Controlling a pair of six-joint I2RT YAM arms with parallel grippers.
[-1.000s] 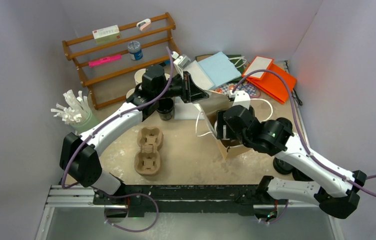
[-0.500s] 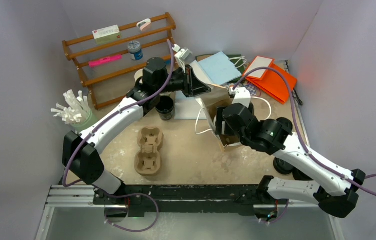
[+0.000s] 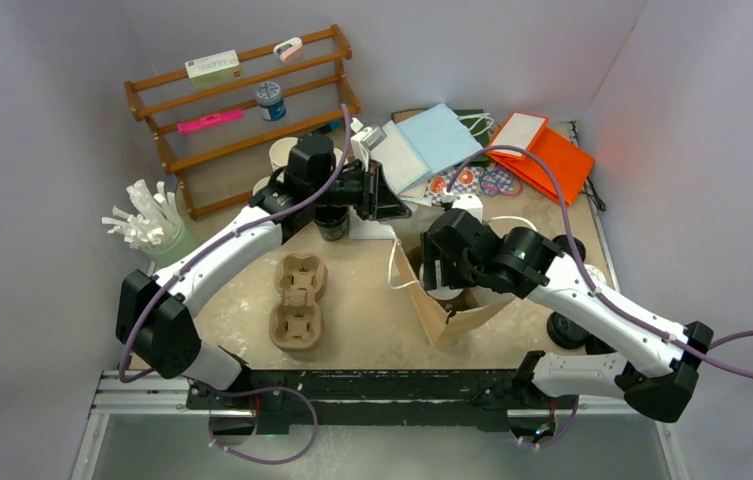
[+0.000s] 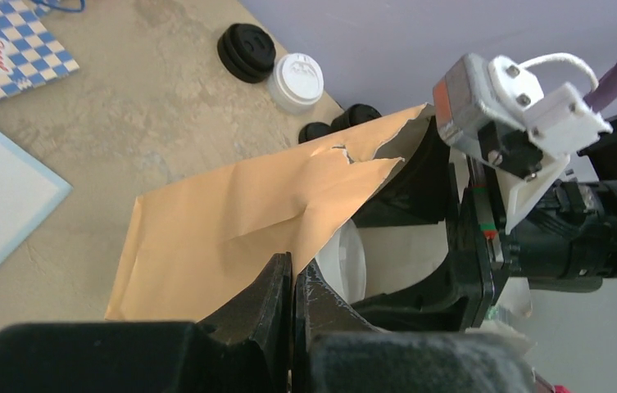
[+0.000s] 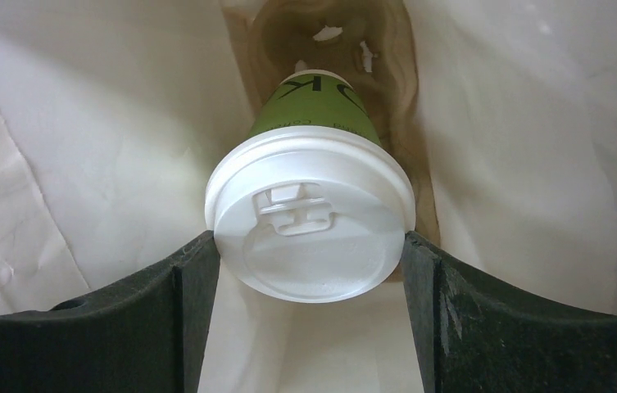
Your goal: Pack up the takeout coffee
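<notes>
A coffee cup [image 5: 309, 217] with a white lid and a green printed wall stands inside the kraft paper bag [image 3: 452, 318], over a brown pulp tray [image 5: 407, 123] at the bag's bottom. My right gripper [image 5: 309, 241] reaches down into the bag, and its fingers [image 5: 194, 286] press on both sides of the lid rim. In the left wrist view my left gripper [image 4: 292, 274] is shut on the bag's [image 4: 231, 221] torn top edge and holds the mouth wide. The white lid [image 4: 350, 258] shows through that mouth. From above, the left gripper [image 3: 392, 200] sits just left of the right wrist.
A second pulp tray [image 3: 297, 300] lies on the table at centre left, with an all-black cup [image 3: 332, 218] behind it. A wooden rack [image 3: 237, 110] and a cup of straws [image 3: 147, 225] stand at the left. Blue [image 3: 432, 135] and orange [image 3: 542, 155] bags lie at the back, loose lids [image 4: 297, 80] at the right.
The right arm has gone left and deeper into the bag with the cup. The bag has shifted toward the near edge. The left gripper swung up, then came back lower, still pinching the bag edge.
</notes>
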